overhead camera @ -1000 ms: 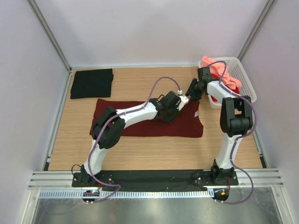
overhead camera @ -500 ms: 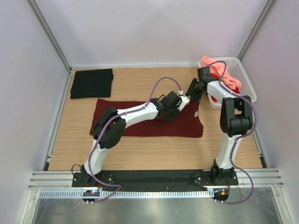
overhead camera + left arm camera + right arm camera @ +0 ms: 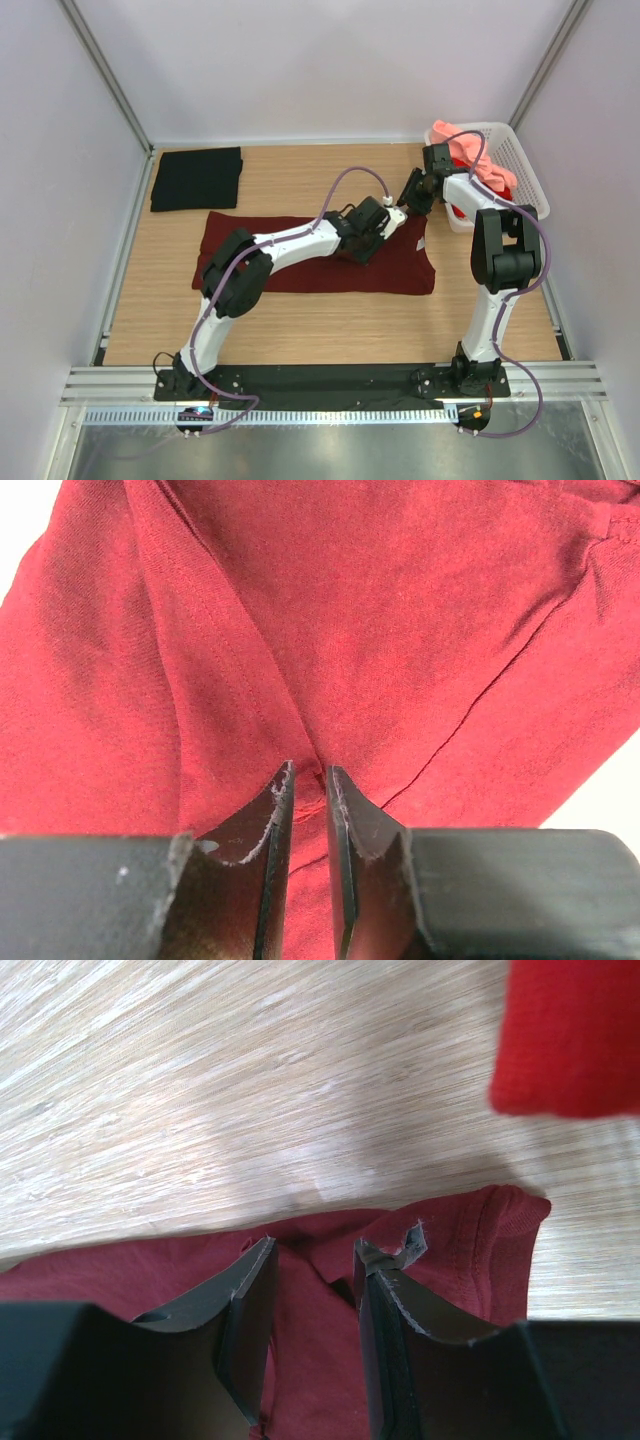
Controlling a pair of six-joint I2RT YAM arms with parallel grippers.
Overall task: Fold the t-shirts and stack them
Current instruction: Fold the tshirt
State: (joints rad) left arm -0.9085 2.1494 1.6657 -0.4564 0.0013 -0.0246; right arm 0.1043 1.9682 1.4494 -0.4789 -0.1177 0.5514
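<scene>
1. On the left gripper (image 3: 308, 775) the jaws stand close together, and a ridge of the maroon t-shirt (image 3: 400, 630) lies loose beneath them.
2. The right gripper (image 3: 315, 1250) has its jaws partly apart, astride the far right edge of the same shirt. If it really grips the cloth, I cannot tell.
3. The maroon t-shirt lies flat in the middle of the table (image 3: 300, 170), and both grippers are at its right end, just beside each other.
4. I judge that the step in hand is to take hold of this end for the first fold. The next move calls for a firm hold by both grippers, then lifting together and carrying the end over toward the left, so that the cloth does not twist or slip.
5. Farther, in the far left corner, the black t-shirt (image 3: 196, 178) lies already folded, well apart from the grippers.
6. At the far right, the white basket (image 3: 522, 160) holds the red t-shirt (image 3: 458, 210) and the pink t-shirt (image 3: 470, 150), not yet folded.
</scene>
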